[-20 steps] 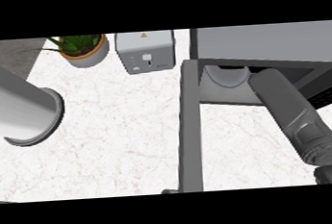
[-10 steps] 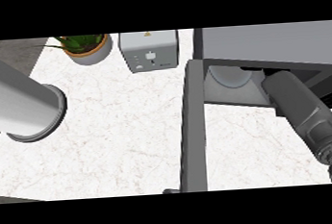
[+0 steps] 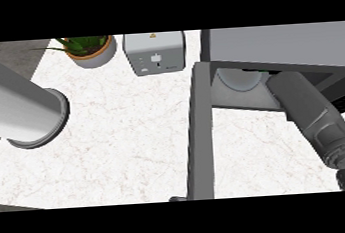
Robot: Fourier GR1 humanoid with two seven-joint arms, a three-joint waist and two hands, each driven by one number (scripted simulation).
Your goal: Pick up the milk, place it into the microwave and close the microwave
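A: The white marbled table (image 3: 125, 141) carries a grey boxy microwave (image 3: 282, 44) with its door (image 3: 197, 137) swung open, a toaster (image 3: 155, 53) and a potted plant (image 3: 90, 48)

B: The right forearm (image 3: 308, 110) reaches deeper inside than before. Hand and fingers are hidden, so their state can't be told, and the milk isn't visible

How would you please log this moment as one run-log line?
right grey forearm: reaching into open grey microwave | microwave door: open | milk: hidden | left grey forearm: out of view
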